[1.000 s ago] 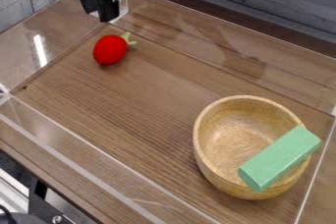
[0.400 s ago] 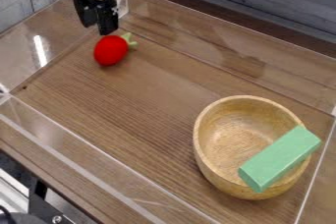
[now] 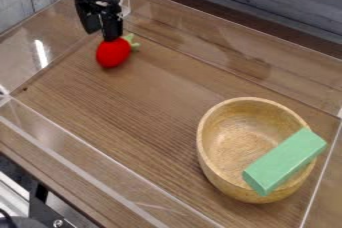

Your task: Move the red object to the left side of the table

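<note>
The red object (image 3: 114, 52), a small strawberry-like toy with a green tip, lies on the brown wood-grain table (image 3: 147, 112) at the upper left. My black gripper (image 3: 102, 27) hangs pointing down just above the toy's upper edge. Its fingers stand open with nothing between them, and their tips reach close to the top of the toy. I cannot tell whether they touch it.
A wooden bowl (image 3: 234, 137) stands at the lower right with a green rectangular block (image 3: 285, 161) leaning across its rim. Low clear acrylic walls (image 3: 34, 47) border the table on all sides.
The gripper has come down and slightly toward the red toy. The toy, bowl and block have not moved.
</note>
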{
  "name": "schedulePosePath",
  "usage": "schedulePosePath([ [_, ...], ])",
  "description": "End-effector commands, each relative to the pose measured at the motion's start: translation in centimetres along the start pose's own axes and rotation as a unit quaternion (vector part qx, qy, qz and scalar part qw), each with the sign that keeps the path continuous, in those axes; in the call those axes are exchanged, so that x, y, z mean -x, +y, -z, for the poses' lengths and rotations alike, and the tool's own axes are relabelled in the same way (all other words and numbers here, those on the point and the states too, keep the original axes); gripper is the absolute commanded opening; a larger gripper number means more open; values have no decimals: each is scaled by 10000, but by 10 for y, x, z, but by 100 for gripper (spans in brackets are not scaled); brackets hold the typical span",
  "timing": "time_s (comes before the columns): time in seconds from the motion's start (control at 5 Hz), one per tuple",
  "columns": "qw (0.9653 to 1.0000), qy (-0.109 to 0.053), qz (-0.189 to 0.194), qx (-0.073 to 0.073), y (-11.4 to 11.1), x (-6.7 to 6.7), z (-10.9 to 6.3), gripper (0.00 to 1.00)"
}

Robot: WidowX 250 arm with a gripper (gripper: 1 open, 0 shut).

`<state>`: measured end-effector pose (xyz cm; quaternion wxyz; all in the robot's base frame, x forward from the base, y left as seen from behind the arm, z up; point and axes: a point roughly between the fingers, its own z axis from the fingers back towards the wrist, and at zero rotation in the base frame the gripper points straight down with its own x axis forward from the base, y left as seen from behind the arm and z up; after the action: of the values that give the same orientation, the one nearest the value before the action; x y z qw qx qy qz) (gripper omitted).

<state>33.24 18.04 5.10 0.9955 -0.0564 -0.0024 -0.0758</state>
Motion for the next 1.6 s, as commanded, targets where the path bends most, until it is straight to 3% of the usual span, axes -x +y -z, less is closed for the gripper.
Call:
schedulePosePath([
  [0.0,9980,-490,153,-380,4,-6,-50,100],
  [0.4,9971,-611,122,-431,5,-8,-70,100],
  [1.2,9952,-784,-257,-534,-18,-15,-109,100],
  [1.4,9949,-801,-363,-499,-27,-15,-114,100],
])
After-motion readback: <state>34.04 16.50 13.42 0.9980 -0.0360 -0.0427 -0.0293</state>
